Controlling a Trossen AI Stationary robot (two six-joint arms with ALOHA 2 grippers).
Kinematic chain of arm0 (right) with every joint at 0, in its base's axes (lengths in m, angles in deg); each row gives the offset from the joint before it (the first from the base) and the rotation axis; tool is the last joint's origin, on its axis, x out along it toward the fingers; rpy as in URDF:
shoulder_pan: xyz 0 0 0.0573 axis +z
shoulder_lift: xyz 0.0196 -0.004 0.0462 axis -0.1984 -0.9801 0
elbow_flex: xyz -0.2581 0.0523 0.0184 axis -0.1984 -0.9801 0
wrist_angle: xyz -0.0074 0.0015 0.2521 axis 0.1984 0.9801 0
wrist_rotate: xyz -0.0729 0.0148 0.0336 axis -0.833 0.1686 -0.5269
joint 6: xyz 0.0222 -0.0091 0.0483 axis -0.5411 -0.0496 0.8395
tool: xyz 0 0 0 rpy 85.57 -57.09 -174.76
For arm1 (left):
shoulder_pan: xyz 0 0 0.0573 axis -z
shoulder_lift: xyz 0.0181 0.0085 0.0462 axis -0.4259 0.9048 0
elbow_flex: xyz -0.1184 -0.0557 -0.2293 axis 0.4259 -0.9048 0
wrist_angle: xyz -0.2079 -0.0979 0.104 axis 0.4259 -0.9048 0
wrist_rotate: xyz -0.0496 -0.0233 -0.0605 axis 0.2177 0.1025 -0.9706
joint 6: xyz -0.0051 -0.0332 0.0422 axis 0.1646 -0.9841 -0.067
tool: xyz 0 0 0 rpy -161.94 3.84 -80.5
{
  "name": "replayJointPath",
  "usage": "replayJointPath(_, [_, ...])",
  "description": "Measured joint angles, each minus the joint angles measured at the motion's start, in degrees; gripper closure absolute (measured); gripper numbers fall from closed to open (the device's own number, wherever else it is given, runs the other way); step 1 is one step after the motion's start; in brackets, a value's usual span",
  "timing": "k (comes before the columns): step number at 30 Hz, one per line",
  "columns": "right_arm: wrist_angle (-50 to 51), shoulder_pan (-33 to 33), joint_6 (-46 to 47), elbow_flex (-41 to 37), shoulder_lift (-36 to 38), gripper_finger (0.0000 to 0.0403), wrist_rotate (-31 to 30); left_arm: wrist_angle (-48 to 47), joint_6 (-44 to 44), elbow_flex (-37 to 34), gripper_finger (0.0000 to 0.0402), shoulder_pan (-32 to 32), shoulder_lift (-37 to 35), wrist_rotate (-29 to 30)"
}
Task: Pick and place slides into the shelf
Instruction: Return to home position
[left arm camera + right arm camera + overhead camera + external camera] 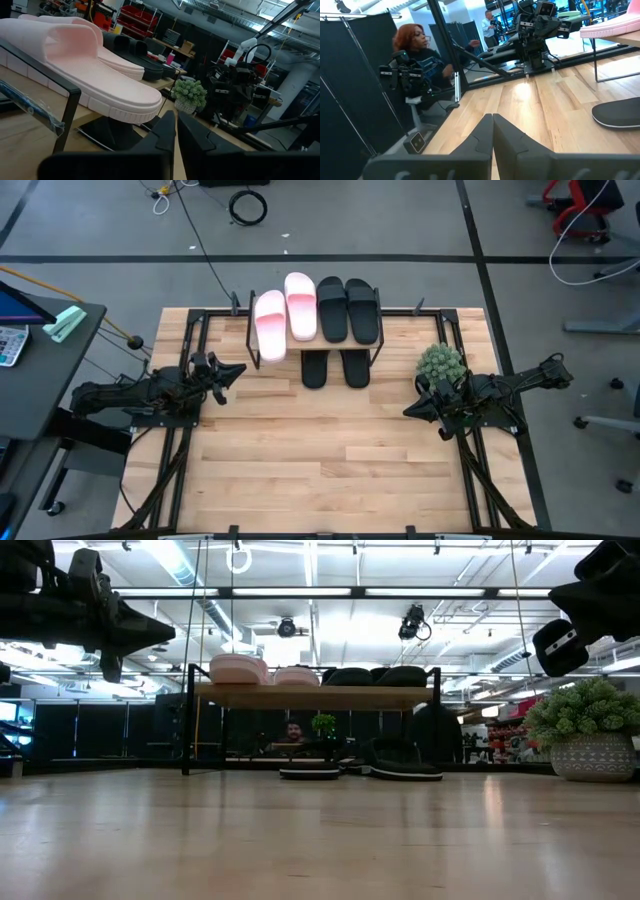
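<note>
We see two arms of one build. Our left arm (150, 392) is matt black from end to end: a chain of blocky housings joined by thick round joints, with thin dark cable loops along its links. Our right arm (490, 392) matches it in colour and shape. From the low camera, its rounded wrist housing (560, 640) carries a small pale mark that we cannot read. The left jaws are two flat, dark, angular plates with stepped inner edges that taper to blunt tips. The right jaws have the same form. Each arm is mounted on a black tubular metal frame (197, 335) bolted to the worktop.
</note>
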State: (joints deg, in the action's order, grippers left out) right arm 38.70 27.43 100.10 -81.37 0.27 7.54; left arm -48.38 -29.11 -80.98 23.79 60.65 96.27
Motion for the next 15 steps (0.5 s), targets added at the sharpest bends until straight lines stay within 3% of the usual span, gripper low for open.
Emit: replayJointPath(15, [0.01,0.02,0.0,0.0,0.0,0.0389,0.0,0.0,0.03,0.0,0.0376,0.0,0.0,0.0])
